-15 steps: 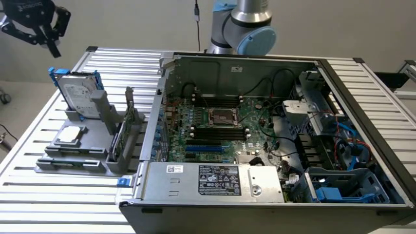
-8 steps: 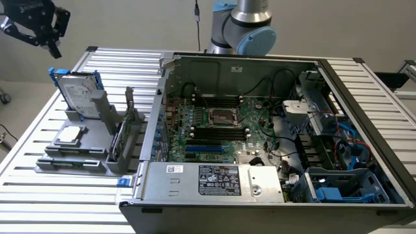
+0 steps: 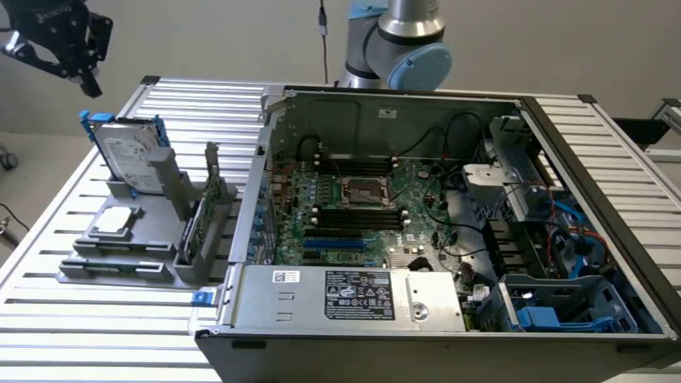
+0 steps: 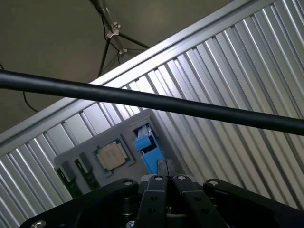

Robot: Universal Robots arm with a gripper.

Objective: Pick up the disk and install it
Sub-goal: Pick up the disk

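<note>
Though partly hidden, the disk (image 3: pixel 130 162) seemingly stands long-axis upright.

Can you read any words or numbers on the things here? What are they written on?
Nothing reads clearly enough to quote.
Black printed label on the silver metal power supply box: too small to read.
Small white sticker on the same box: too small to read.
White label on the silver-grey rectangular disk in a blue carrier: too blurred to read.

I saw the flat silver-grey metal hard drive (image 3: pixel 133 159), white-labelled and framed in bright blue plastic, standing upright in the grey stand (image 3: pixel 112 267).
</note>
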